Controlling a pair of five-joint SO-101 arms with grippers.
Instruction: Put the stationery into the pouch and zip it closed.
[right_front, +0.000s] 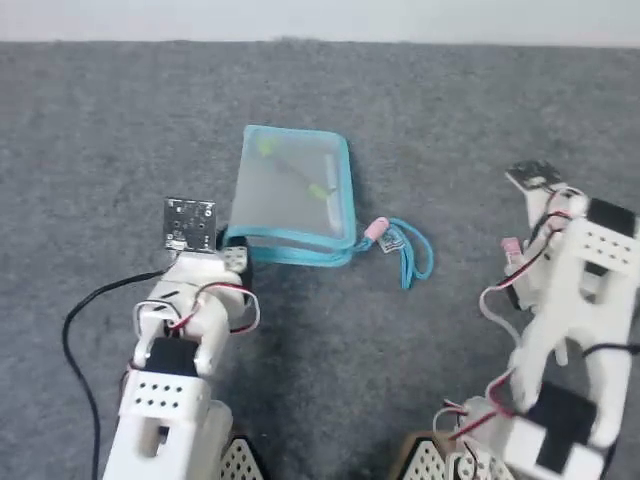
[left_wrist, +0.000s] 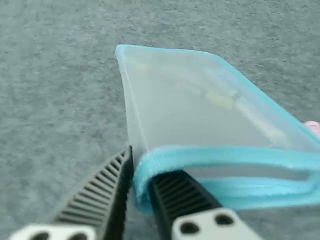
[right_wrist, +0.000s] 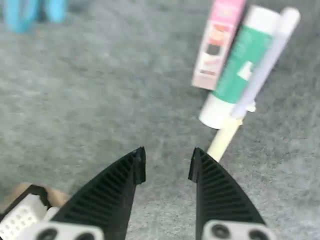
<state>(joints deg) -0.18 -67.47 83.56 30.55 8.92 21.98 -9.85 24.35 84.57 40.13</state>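
**Bench:** Log entry, please. Start with the big items.

**Operator:** I see a grey felt-covered table (right_front: 120, 120). The left arm (right_front: 175, 370) stands at the near left and the right arm (right_front: 570, 330) at the near right, well apart from each other.

**Bench:** Where is the pouch?

**Operator:** The pouch (right_front: 290, 190) lies flat near mid-table, just beyond my left arm. It has translucent walls and turquoise trim. Along its near edge I read two turquoise bands with a gap between them, so the mouth gapes there. A turquoise cord loop (right_front: 415, 258) trails off its right corner onto the table.

**Bench:** Pincers?

**Operator:** The left gripper (left_wrist: 137, 170) is pinching the pouch's turquoise band at the near left corner, with the fabric caught between both ribbed fingers. The right gripper (right_wrist: 167, 160) hangs with its jaws spread over bare felt, touching nothing.

**Bench:** And the stationery?

**Operator:** It is bunched on the felt just beyond the right gripper, well apart from the pouch. There is a green-and-white glue stick (right_wrist: 240, 65). A lilac pen (right_wrist: 267, 55) with a cream end lies along it, touching. A pink eraser (right_wrist: 219, 45) sits just beside the glue stick.

**Bench:** Smallest bits?

**Operator:** There is a pink zip tag (right_front: 377, 230) at the pouch's right corner. Yellow-green shapes (right_front: 320, 190) show through the pouch wall, but I cannot tell what they are.
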